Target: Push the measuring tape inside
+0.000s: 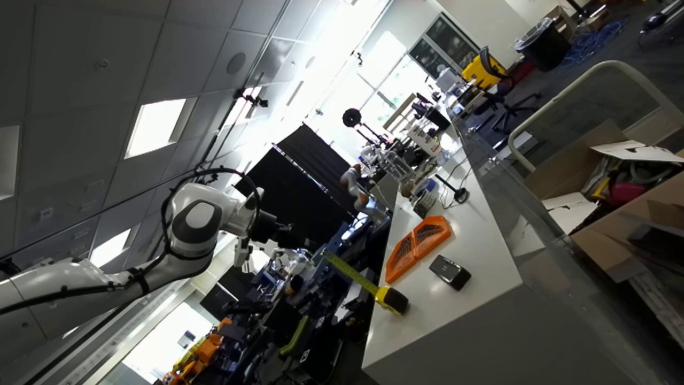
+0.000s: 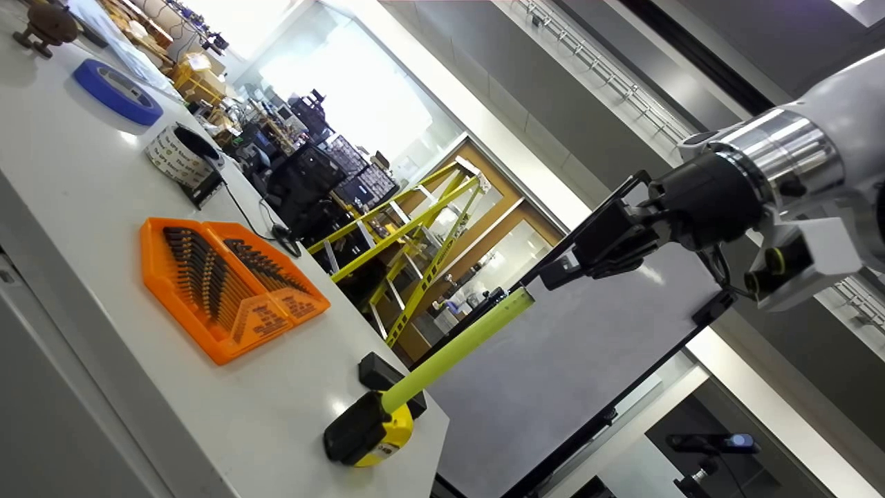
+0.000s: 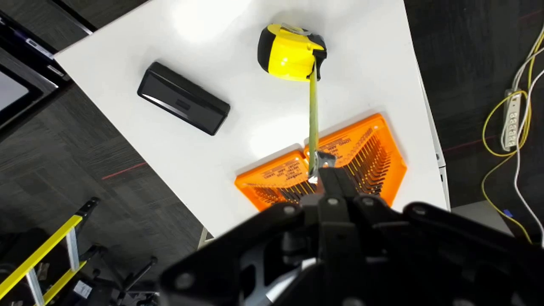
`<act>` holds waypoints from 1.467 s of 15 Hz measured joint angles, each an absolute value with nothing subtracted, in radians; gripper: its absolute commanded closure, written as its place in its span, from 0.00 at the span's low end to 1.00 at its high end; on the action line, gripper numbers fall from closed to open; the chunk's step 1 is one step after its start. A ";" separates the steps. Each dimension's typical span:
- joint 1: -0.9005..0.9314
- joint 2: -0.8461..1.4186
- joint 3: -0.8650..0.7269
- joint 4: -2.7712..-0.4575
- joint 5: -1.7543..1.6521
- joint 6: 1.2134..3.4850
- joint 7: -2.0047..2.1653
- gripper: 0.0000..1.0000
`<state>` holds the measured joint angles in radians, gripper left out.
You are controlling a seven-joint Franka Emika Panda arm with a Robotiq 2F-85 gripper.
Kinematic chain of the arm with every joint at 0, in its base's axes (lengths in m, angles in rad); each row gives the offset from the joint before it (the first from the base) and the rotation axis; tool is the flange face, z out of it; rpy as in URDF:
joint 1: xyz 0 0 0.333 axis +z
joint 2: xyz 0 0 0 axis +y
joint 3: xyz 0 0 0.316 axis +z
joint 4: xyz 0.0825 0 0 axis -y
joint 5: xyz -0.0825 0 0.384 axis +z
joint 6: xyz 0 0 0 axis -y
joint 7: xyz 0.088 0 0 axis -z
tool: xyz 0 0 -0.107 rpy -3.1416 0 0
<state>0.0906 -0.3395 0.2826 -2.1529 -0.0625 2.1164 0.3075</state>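
Note:
The measuring tape (image 3: 291,53) is a yellow and black case on the white table, and it shows in both exterior views (image 1: 391,300) (image 2: 366,432). Its yellow-green blade (image 2: 460,349) is pulled out and rises at a slant off the table, with a metal hook (image 3: 325,159) at its free end. My gripper (image 3: 338,174) has its two black fingers together, with nothing seen between them. In both exterior views the fingertips (image 2: 556,275) (image 1: 309,244) are close to the blade's free end, with a small gap. In the wrist view they overlap the hook; contact cannot be told there.
An open orange hex key set (image 2: 221,290) lies on the table (image 1: 481,251) beside the tape. A black box (image 3: 183,97) lies near the tape case. A blue tape roll (image 2: 117,90) and a white roll (image 2: 183,155) stand farther along the table.

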 measured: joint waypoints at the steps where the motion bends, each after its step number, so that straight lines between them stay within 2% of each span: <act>1: 0.091 -0.337 0.283 -2.153 -0.063 2.116 0.307 1.00; 22: 0.092 -0.282 0.283 -2.158 -0.063 2.099 0.313 1.00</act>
<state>0.0924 -0.2823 0.2825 -2.1584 -0.0625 2.0992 0.3125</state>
